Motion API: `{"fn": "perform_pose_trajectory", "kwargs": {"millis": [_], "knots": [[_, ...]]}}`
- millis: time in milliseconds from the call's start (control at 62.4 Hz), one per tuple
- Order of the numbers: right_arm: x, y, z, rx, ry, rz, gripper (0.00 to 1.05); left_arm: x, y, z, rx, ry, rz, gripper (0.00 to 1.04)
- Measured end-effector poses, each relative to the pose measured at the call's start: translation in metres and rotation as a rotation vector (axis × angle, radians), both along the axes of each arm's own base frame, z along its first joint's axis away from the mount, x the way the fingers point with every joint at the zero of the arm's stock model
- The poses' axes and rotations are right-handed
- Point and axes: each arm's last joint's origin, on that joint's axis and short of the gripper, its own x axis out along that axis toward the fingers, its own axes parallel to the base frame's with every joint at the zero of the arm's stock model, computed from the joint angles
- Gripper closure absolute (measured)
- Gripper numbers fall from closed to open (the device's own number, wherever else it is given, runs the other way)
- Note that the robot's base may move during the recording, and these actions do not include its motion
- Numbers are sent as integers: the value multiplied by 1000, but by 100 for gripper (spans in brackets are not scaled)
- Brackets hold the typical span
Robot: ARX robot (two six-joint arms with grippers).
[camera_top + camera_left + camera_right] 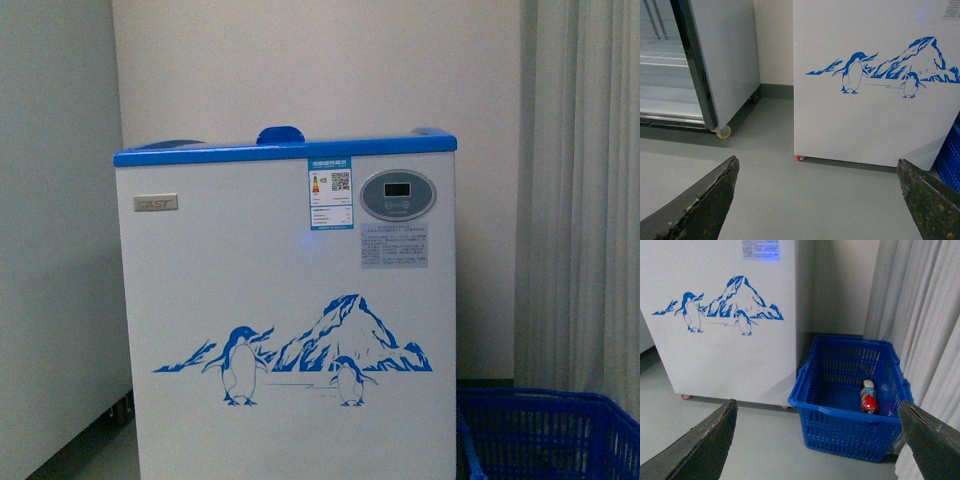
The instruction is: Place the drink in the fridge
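The fridge [290, 300] is a white chest with a blue rim, a blue lid handle [280, 134], an oval control panel [397, 194] and a penguin-and-mountain decal. It stands straight ahead. Its front also shows in the left wrist view [875, 125] and the right wrist view [725, 360]. The drink [868, 396], a small bottle showing red, blue and white, lies inside a blue basket [840, 407] on the floor beside the fridge. My left gripper [816, 161] hangs open above bare grey floor. Short of the basket, my right gripper [816, 403] is open too and holds nothing.
A tall upright glass-door refrigerator [725, 60] on casters stands to the left of the chest, with a floor gap between them. Pale curtains [920, 315] hang right behind the basket. The basket's rim [545, 400] shows at the lower right of the front view.
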Motion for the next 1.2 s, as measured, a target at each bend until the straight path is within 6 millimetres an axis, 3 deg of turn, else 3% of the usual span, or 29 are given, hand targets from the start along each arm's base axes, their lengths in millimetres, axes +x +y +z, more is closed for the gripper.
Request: {"fn": "perform_pose_trajectory", "kwargs": {"millis": [1202], "knots": [[0,0,0,0,0,0,8,0,0,0,0,0,0,8]]}}
